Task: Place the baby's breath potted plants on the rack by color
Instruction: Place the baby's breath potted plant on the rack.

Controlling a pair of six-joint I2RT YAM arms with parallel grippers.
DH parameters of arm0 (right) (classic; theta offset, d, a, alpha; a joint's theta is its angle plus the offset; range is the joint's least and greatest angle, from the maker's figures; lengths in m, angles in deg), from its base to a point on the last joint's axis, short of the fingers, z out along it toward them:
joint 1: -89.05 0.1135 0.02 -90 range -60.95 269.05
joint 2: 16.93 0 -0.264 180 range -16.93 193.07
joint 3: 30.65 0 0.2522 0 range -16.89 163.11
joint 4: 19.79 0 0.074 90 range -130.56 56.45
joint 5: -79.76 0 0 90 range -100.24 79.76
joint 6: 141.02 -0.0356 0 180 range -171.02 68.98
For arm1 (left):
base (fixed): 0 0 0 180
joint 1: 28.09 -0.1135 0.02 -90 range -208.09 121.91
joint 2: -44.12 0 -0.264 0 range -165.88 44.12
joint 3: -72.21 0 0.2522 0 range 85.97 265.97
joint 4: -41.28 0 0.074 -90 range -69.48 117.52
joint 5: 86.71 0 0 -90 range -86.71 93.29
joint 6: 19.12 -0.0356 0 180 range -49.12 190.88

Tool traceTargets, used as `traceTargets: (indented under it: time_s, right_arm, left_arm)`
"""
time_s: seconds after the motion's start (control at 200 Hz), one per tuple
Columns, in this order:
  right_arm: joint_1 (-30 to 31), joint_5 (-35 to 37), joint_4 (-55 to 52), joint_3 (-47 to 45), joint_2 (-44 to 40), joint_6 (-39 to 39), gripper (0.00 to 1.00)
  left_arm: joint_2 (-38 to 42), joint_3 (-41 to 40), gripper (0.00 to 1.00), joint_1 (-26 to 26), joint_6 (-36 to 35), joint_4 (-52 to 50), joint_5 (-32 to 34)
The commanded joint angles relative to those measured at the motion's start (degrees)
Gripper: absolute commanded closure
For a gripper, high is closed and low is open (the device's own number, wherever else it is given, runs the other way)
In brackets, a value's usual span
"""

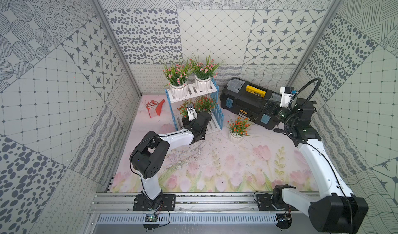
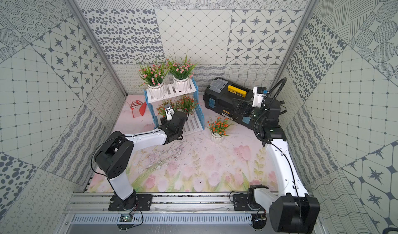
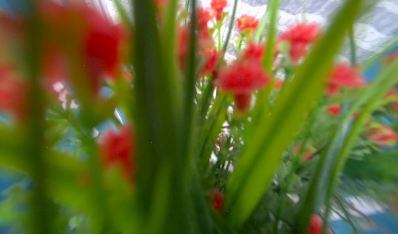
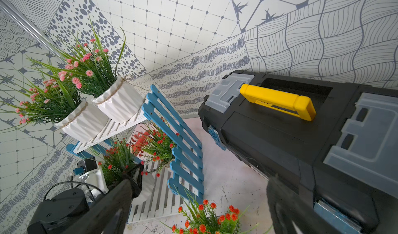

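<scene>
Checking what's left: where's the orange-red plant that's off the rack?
In both top views the orange-red plant stands on the mat, right of the rack, near the black toolbox.

Black toolbox (image 1: 239, 101) with yellow handle (image 1: 255, 91), at back right of tulip-printed mat (image 1: 215, 170); red-and-white gloves (image 1: 155, 109) flat at back left, near patterned wall (image 1: 120, 118).

Pots (image 4: 120, 101): white and ribbed, a smooth surface with a soft sheen is shown; rough twine (image 4: 112, 94) is wound under the rims.
Leaves (image 3: 269, 136): glossy green plastic.
Rack (image 4: 185, 149): slats like painted wood, finished matt blue at the sides and matt white on the shelves.
Toolbox (image 4: 269, 140): matt black plastic; handle (image 4: 277, 99) smooth yellow; latch (image 4: 230, 90) translucent grey.
Table cover (image 1: 215, 168): printed, matt, scuffed.
Rail (image 1: 215, 203): brushed metal, lower edge of frame.
</scene>
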Motion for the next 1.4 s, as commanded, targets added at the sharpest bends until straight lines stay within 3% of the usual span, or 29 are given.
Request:
traceTargets:
  time_s: [0.0, 0.495, 1.035, 1.396]
  right_arm:
    - [-0.3, -0.2, 3.1, -0.8, -1.6, 0.5, 0.02]
    - [-0.3, -1.0, 4.0, -0.7, -1.0, 0.5, 0.02]
    - [-0.3, -1.7, 5.1, -2.0, -0.1, 0.0, 0.02]
    - [0.0, -1.5, 2.9, -2.0, 0.3, 1.1, 0.02]
  left_arm:
    - [-2.0, 2.7, 0.32, -3.1, 3.6, -0.7, 3.4]
    - [-8.2, 5.3, 0.32, -8.7, 0.3, 3.7, -2.1]
    - [-11.7, 6.2, 0.3, -10.4, 2.2, 4.2, -4.8]
    - [-11.0, 3.7, 0.06, -10.2, 4.5, 4.3, -8.1]
